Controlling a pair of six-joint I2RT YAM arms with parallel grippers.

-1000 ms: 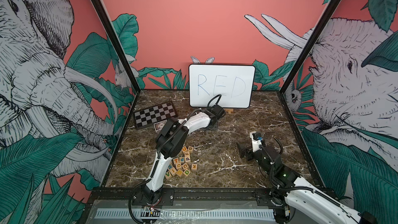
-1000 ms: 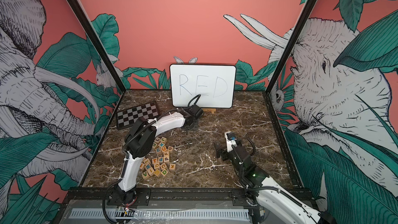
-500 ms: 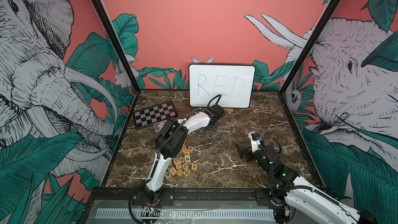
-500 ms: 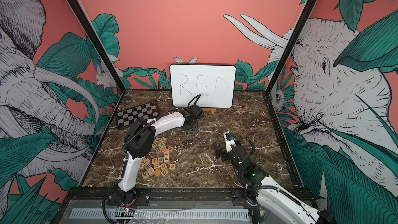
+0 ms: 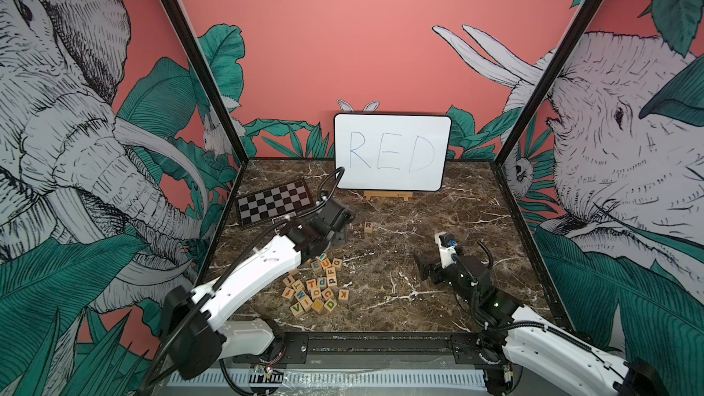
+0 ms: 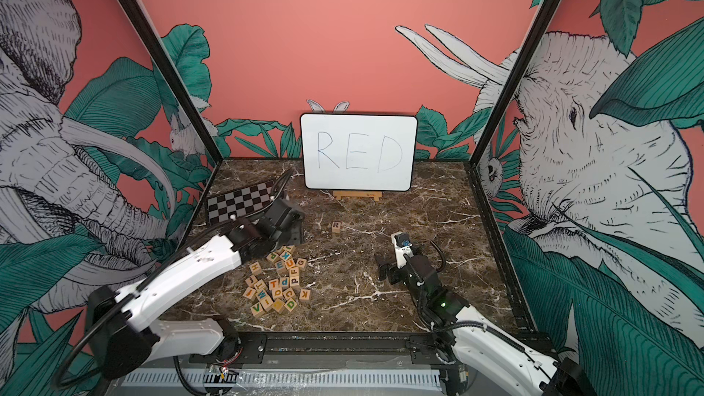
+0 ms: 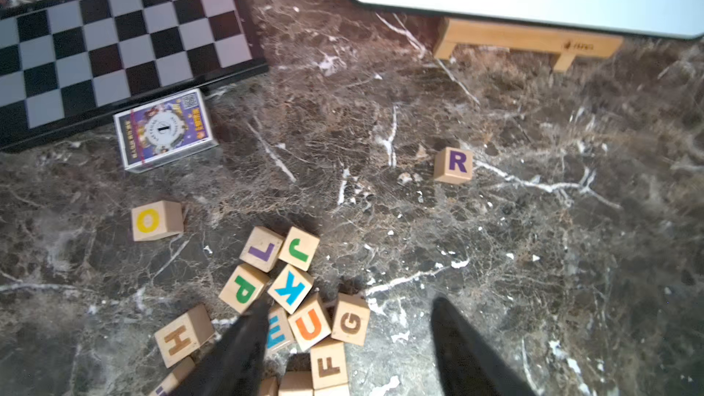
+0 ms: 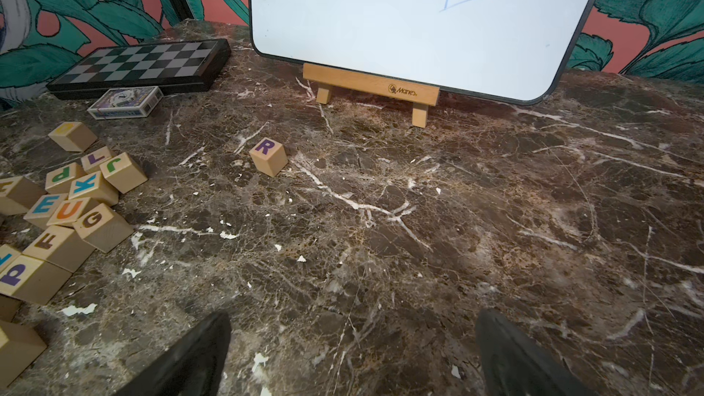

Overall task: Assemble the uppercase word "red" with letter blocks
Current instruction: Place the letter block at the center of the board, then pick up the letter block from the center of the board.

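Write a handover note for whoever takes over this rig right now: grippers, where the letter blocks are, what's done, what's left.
Left gripper: open, empty, above the pile of blocks.
Right gripper: open, empty, over bare table.
R block: alone in front of the whiteboard, letter up.
E block and green D block: in the pile.
Done: R placed.
Left: put E, then D, beside R to read RED.
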